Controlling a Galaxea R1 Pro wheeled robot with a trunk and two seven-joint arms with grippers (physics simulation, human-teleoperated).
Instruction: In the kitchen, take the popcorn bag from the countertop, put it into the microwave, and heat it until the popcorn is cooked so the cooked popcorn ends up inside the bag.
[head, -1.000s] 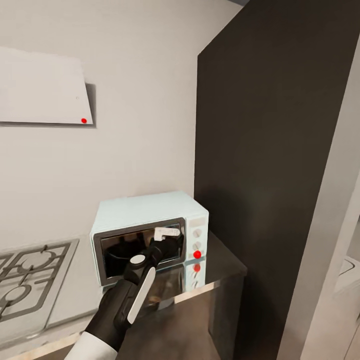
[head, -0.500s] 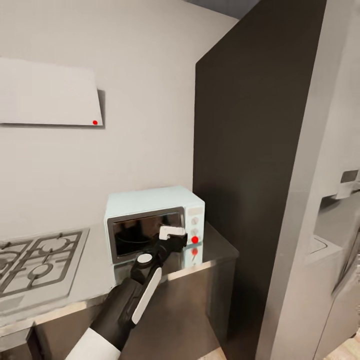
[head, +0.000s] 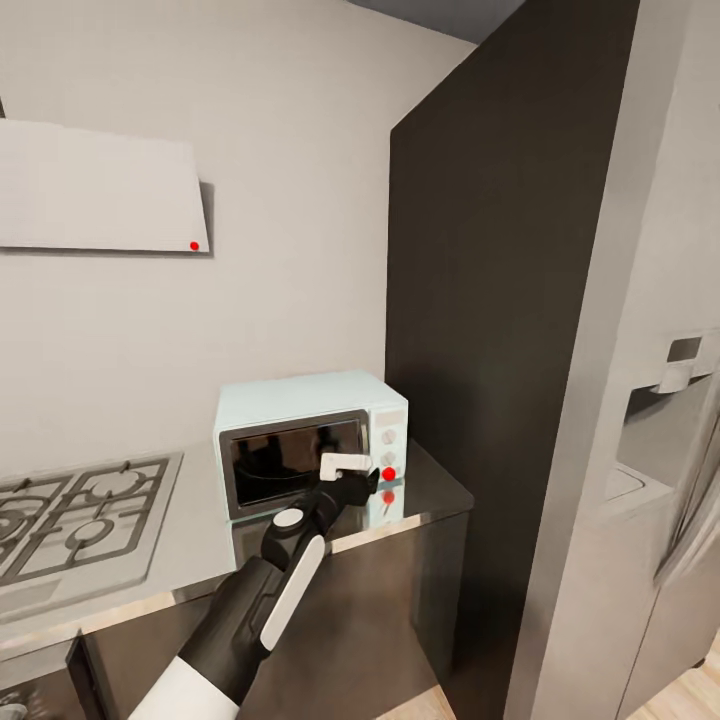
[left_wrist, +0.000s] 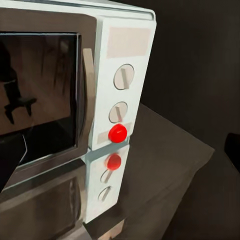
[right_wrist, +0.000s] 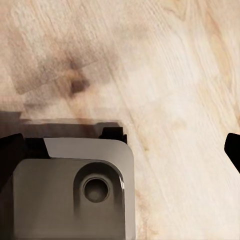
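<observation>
The pale-blue microwave (head: 300, 425) stands on the grey countertop (head: 435, 493) with its dark glass door shut. On its side panel two white knobs sit above a round light (left_wrist: 117, 133) that glows red. My left gripper (head: 367, 483) hovers just in front of that panel, close to the red light. In the left wrist view two dark fingertips show at the frame's edges, spread wide, with nothing held. My right gripper (right_wrist: 123, 149) hangs open over the wooden floor. The popcorn bag is out of view.
A gas hob (head: 80, 510) lies in the countertop left of the microwave, under a white hood (head: 100, 190). A tall dark panel (head: 480, 300) rises right beside the microwave, with a grey fridge (head: 660, 450) further right. My grey base (right_wrist: 75, 195) shows under the right gripper.
The head camera has pulled back and up, so the microwave looks smaller and the fridge has come into view. My left gripper has shifted from the door's right side to the red light.
</observation>
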